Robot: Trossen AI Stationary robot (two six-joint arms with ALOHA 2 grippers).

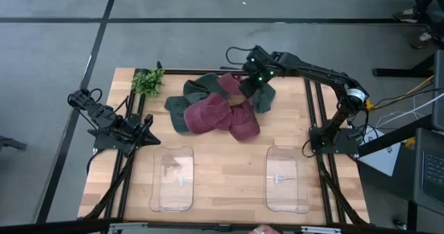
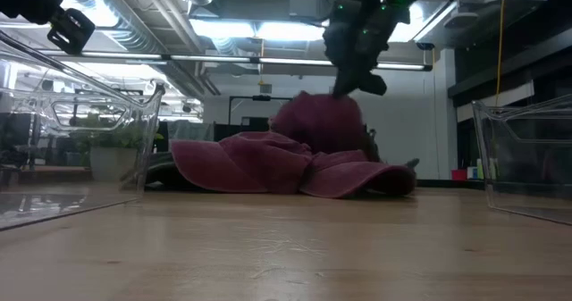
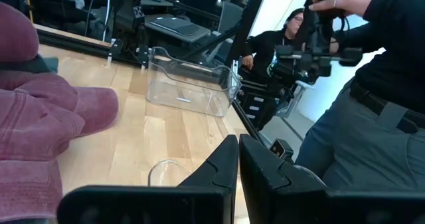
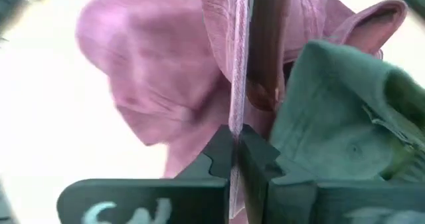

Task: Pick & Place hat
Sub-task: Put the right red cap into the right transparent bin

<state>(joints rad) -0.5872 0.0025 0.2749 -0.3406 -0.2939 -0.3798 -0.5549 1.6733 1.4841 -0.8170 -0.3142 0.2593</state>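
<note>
Several maroon and dark green hats lie in a pile (image 1: 218, 107) on the far middle of the table. My right gripper (image 1: 252, 80) stands over the pile's far right part, shut on a maroon hat (image 4: 153, 71). A dark green hat (image 4: 339, 111) lies right beside that one. In the low view the maroon hat (image 2: 317, 122) rises to a peak under the gripper (image 2: 350, 79). My left gripper (image 1: 142, 135) waits shut at the table's left side, away from the hats; its closed fingers (image 3: 238, 159) show in the left wrist view. My right gripper pinches a thin edge of the maroon hat (image 4: 234, 111) between its two fingers, coming from above and pointing down. The edge stands upright between the fingertips (image 4: 255, 159). The held part is drawn up, while the hat's lower part (image 2: 295, 171) rests on the pile.
Two clear plastic containers sit near the table's near edge, one left (image 1: 173, 178) and one right (image 1: 286, 180). A small green plant (image 1: 148, 81) stands at the far left corner. Bare wood lies between the pile and the containers. People stand beyond the table (image 3: 372, 84).
</note>
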